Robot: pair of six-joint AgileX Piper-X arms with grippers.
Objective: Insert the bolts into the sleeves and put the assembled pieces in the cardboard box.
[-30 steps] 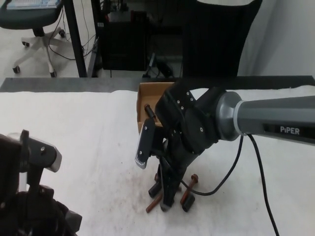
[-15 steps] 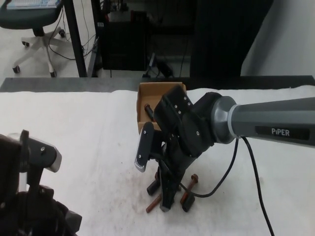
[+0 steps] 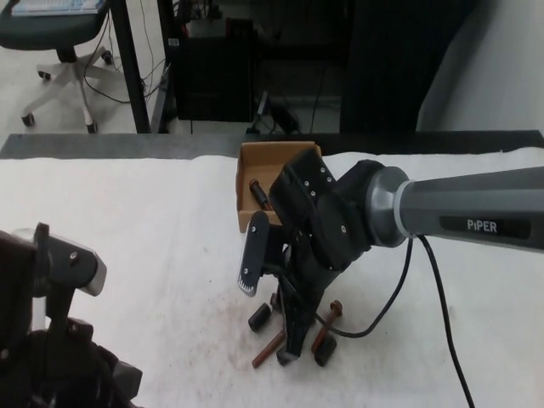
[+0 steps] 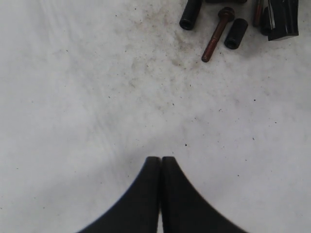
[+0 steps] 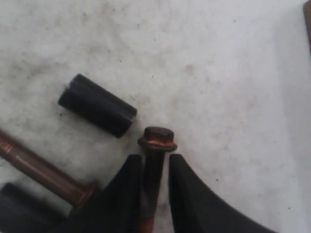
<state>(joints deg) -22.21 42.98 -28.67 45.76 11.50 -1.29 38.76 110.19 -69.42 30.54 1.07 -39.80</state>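
Right gripper, barely parted, pinches the shank of a bolt

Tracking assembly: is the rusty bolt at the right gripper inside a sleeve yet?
Out: rusty hex-head bolt bare, black cylindrical sleeve lying apart beside it.

High view: from the rear, facing forward and down over the table. Left wrist view: down onto the table, farther off. Right wrist view: close above a bolt and a sleeve. All three share this patch of table.
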